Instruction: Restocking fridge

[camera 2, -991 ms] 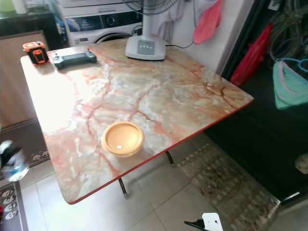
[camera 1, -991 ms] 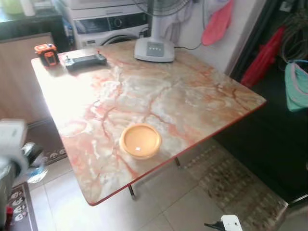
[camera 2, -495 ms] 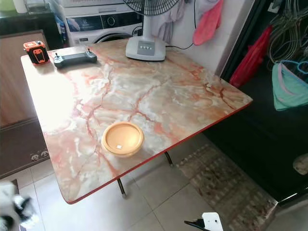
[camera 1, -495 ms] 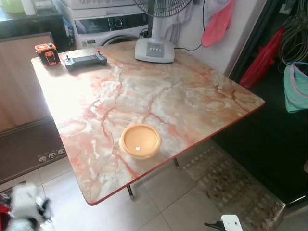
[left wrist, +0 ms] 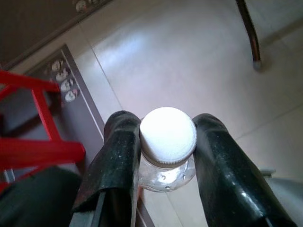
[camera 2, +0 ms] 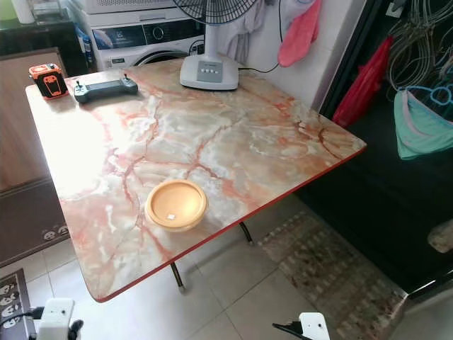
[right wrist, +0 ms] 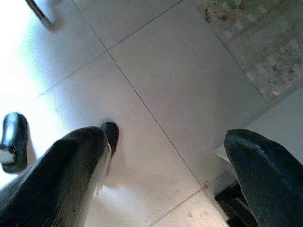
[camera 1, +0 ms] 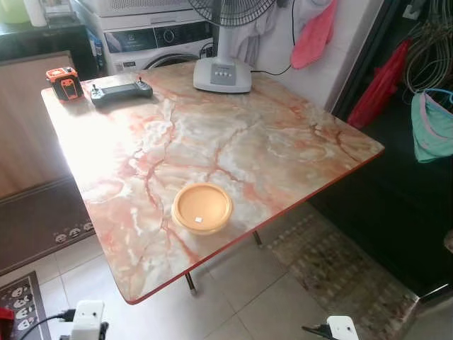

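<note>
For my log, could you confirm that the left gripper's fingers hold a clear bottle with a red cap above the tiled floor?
Not quite: the cap is white, not red. The left wrist view shows the left gripper with its black fingers shut on the clear bottle with a white cap above the tiled floor.

My right gripper hangs with fingers spread wide over the pale tiled floor, near a patterned rug.
</note>
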Tool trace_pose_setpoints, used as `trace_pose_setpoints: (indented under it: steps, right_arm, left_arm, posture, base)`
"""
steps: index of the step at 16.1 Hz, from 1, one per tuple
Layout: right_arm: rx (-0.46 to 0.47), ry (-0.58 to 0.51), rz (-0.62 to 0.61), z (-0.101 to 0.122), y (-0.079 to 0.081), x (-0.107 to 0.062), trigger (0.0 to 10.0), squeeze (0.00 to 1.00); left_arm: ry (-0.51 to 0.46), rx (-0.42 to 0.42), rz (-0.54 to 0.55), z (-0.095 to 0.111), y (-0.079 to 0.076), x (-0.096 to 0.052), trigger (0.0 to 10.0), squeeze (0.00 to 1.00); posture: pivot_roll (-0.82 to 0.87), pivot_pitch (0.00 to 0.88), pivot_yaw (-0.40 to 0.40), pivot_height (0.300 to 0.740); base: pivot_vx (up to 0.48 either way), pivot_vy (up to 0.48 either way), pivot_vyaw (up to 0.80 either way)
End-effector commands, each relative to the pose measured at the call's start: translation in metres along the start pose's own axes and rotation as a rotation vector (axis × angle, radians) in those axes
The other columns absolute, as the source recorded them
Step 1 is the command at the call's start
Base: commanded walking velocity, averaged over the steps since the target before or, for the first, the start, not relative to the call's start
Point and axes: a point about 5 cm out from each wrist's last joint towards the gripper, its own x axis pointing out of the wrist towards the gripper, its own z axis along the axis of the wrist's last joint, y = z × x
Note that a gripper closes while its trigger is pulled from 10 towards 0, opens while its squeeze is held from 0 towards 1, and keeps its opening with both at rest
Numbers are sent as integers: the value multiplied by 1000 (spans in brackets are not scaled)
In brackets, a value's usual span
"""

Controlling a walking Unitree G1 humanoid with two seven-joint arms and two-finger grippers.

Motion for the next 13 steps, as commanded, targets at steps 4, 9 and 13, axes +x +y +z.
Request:
trace_pose_setpoints:
  steps: [4, 9, 13]
  right_arm:
    - [49, -16, -13, -4, -1, -1, 10000, 0]
    - [-151, -5, 10, -3, 3, 0, 10000, 0]
    - [-124, -11, 5, -4, 1, -1, 10000, 0]
  left_arm:
    - [22, 39, -24, -12, -16, -1, 10000, 0]
    - [32, 62, -36, -15, -8, 1, 10000, 0]
    - [33, 54, -26, -14, -8, 2, 10000, 0]
  posture:
    - [156, 0, -43, 740]
    - [108, 0, 4, 740]
    - [110, 0, -5, 740]
  base:
    - [0, 0, 0]
    - [0, 0, 0]
    - [0, 0, 0]
